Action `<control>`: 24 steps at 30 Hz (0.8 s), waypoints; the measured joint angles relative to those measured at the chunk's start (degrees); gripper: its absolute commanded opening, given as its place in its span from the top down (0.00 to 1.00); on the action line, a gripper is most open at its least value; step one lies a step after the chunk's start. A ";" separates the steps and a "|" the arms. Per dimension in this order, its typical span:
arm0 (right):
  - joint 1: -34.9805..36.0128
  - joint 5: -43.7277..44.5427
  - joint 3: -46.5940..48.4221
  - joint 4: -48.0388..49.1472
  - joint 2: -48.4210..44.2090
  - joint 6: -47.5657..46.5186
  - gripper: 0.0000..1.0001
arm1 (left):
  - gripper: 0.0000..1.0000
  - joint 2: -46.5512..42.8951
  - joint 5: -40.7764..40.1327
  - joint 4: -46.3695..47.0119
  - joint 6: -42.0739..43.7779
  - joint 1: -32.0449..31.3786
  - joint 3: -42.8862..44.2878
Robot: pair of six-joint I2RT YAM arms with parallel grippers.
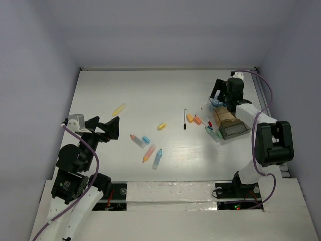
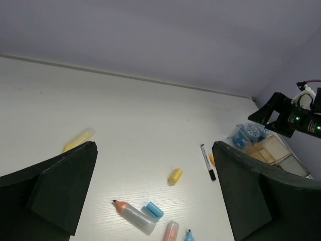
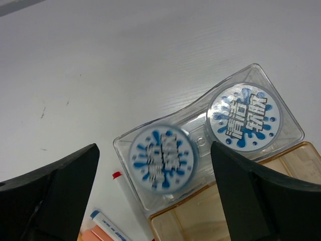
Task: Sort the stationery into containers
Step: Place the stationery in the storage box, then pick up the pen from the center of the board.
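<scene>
Listing from the near edge, we record:
- light-blue pen (image 1: 157,159) and orange pen (image 1: 149,153), side by side on the table (image 1: 150,90);
- clear pen (image 1: 136,140), orange-tipped, with the blue stub (image 1: 146,139) just beside it;
- left gripper (image 1: 109,128), left of these, jaws wide, holding nothing;
- yellow stub (image 1: 162,126), alone mid-table;
- black pen (image 1: 184,119), right of it;
- orange pieces (image 1: 193,119), two, just beside the trays (image 1: 228,123) at right;
- yellow pen (image 1: 119,109), farther off, left;
- tan tray (image 3: 190,216), touching the clear tray (image 3: 200,131);
- pots (image 3: 162,158), two, one in each end of the clear tray;
- right gripper (image 1: 218,98), above the pots, fingers wide, gripping nothing.
</scene>
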 measured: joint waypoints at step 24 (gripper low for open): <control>24.55 -2.19 -4.09 -10.73 -5.14 1.42 0.53 | 0.01 2.45 1.16 0.07 0.11 0.00 0.00</control>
